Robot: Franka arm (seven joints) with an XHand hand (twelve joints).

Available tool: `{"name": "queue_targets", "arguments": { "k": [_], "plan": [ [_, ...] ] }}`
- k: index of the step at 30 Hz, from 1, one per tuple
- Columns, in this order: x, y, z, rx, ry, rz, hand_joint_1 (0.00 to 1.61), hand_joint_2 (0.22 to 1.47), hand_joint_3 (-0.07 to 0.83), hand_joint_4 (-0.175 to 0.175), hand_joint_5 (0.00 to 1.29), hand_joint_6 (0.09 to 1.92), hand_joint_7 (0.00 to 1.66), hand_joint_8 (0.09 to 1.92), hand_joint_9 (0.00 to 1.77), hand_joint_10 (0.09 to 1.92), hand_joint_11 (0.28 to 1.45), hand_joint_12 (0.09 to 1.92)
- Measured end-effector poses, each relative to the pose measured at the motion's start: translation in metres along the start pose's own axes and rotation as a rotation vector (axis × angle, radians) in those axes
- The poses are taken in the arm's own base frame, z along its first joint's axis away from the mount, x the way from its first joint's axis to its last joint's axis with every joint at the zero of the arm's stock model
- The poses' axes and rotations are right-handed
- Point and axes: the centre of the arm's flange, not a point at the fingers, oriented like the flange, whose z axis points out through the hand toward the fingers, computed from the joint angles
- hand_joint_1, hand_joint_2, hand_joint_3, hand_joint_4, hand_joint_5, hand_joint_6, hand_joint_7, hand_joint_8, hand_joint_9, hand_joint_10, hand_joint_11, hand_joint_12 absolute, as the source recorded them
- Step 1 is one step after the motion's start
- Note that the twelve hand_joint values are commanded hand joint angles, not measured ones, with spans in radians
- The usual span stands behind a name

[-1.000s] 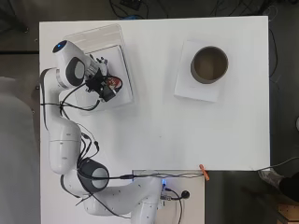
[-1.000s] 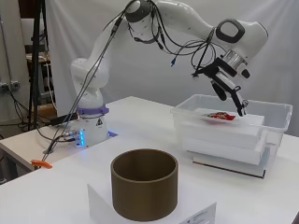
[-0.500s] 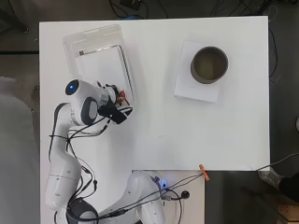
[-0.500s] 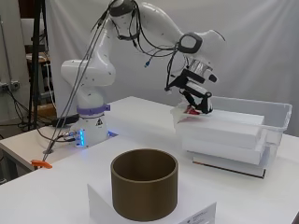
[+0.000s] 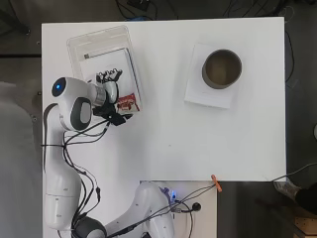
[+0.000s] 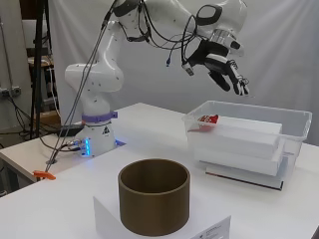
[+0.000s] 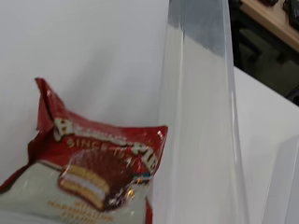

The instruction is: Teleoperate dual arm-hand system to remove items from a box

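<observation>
A clear plastic box [image 5: 79,44] [image 6: 294,119] stands at the table's far left with a white block [image 5: 106,62] [image 6: 244,137] inside. A red snack packet [image 5: 127,102] [image 6: 208,119] [image 7: 93,172] lies in the box's end nearest the arm, against the clear wall [image 7: 201,116]. My hand [image 5: 110,84] [image 6: 224,69] hovers above the box, open with fingers spread and holding nothing. It is well above the packet and does not touch it.
A brown cylinder [image 5: 222,68] [image 6: 154,199] stands on a white sheet [image 5: 198,94] at the right of the table. An orange clip [image 5: 215,181] [image 6: 42,175] lies near the arm's base. Cables hang from the arm.
My hand has risen from the packet at the box's near end to a spot above the box, and its fingers have straightened. The packet lies in the box.
</observation>
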Motion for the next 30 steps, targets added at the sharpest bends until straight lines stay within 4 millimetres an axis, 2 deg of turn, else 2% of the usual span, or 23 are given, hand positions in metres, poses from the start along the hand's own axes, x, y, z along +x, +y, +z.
{"name": "queue_targets", "arguments": {
  "k": [2, 4, 7, 10, 11, 12, 15, 16, 17, 18, 19, 20, 21, 22, 23, 24, 25, 27, 28, 29, 30],
  "plan": [
    [0.008, -0.017, 0.022, 0.159, -0.052, 0.0, 0.0, 1.07, 0.001, -0.005, 0.4, 0.09, 0.66, 0.09, 0.68, 0.09, 0.63, 0.09],
    [0.01, -0.031, 0.04, 0.247, -0.092, -0.008, 0.0, 1.1, 0.004, -0.026, 0.44, 0.09, 0.75, 0.09, 0.76, 0.09, 0.68, 0.09],
    [0.013, -0.034, 0.061, 0.257, -0.098, -0.008, 0.0, 1.12, 0.009, -0.032, 0.49, 0.09, 0.81, 0.09, 0.8, 0.09, 0.7, 0.09],
    [0.02, -0.027, 0.069, 0.205, -0.085, 0.002, 0.0, 1.15, 0.014, -0.021, 0.49, 0.09, 0.75, 0.09, 0.74, 0.09, 0.65, 0.09],
    [0.021, -0.027, 0.072, 0.214, -0.092, 0.006, 0.0, 1.16, 0.015, -0.013, 0.49, 0.09, 0.74, 0.09, 0.72, 0.09, 0.64, 0.09],
    [0.021, -0.028, 0.076, 0.235, -0.107, 0.01, 0.0, 1.16, 0.014, 0.01, 0.49, 0.09, 0.73, 0.09, 0.72, 0.09, 0.63, 0.09],
    [0.025, -0.029, 0.088, 0.297, -0.204, 0.03, 0.0, 1.16, 0.009, 0.1, 0.53, 0.09, 0.69, 0.09, 0.73, 0.09, 0.63, 0.09],
    [0.028, -0.025, 0.092, 0.325, -0.247, 0.047, 0.07, 1.19, 0.009, 0.12, 0.55, 0.09, 0.69, 0.09, 0.75, 0.09, 0.64, 0.09],
    [0.03, -0.019, 0.094, 0.35, -0.28, 0.068, 0.47, 1.22, -0.003, 0.054, 0.6, 0.47, 0.75, 0.48, 0.9, 0.09, 0.74, 0.09],
    [0.03, -0.013, 0.095, 0.376, -0.311, 0.091, 0.77, 1.24, 0.046, -0.008, 0.6, 0.88, 0.74, 0.98, 0.97, 0.47, 0.73, 0.5],
    [0.03, -0.004, 0.095, 0.424, -0.343, 0.117, 0.94, 1.25, 0.055, -0.03, 0.62, 1.13, 0.72, 1.32, 0.97, 0.97, 0.7, 0.94],
    [0.027, 0.003, 0.094, 0.455, -0.342, 0.126, 1.02, 1.28, 0.052, -0.037, 0.62, 1.28, 0.68, 1.53, 0.95, 1.38, 0.7, 1.28],
    [0.022, 0.009, 0.092, 0.476, -0.332, 0.134, 1.05, 1.3, 0.049, -0.029, 0.61, 1.39, 0.65, 1.65, 0.93, 1.64, 0.7, 1.49],
    [0.014, 0.016, 0.091, 0.481, -0.318, 0.145, 1.06, 1.32, 0.047, -0.015, 0.59, 1.47, 0.63, 1.71, 0.93, 1.78, 0.71, 1.61],
    [0.01, 0.017, 0.092, 0.476, -0.302, 0.145, 1.05, 1.33, 0.05, -0.002, 0.56, 1.55, 0.62, 1.74, 0.94, 1.85, 0.73, 1.68],
    [0.008, 0.014, 0.091, 0.46, -0.282, 0.136, 1.05, 1.3, 0.139, 0.001, 0.54, 1.62, 0.61, 1.77, 0.97, 1.89, 0.75, 1.74],
    [0.008, 0.007, 0.09, 0.435, -0.263, 0.118, 0.97, 1.27, 0.196, 0.039, 0.54, 1.66, 0.66, 1.84, 1.01, 1.91, 0.78, 1.77],
    [0.007, -0.011, 0.083, 0.355, -0.198, 0.058, 1.0, 1.14, 0.529, 0.022, 0.51, 1.79, 0.66, 1.88, 1.04, 1.92, 0.82, 1.8],
    [0.005, -0.017, 0.076, 0.31, -0.16, 0.033, 1.02, 1.09, 0.649, 0.015, 0.51, 1.83, 0.66, 1.9, 1.05, 1.92, 0.83, 1.81],
    [-0.001, -0.022, 0.063, 0.251, -0.109, 0.004, 1.11, 1.06, 0.673, 0.072, 0.54, 1.87, 0.65, 1.87, 1.06, 1.92, 0.83, 1.8],
    [-0.01, -0.024, 0.05, 0.199, -0.062, -0.016, 1.12, 1.08, 0.536, 0.119, 0.57, 1.89, 0.71, 1.89, 1.07, 1.92, 0.84, 1.79]
  ]
}}
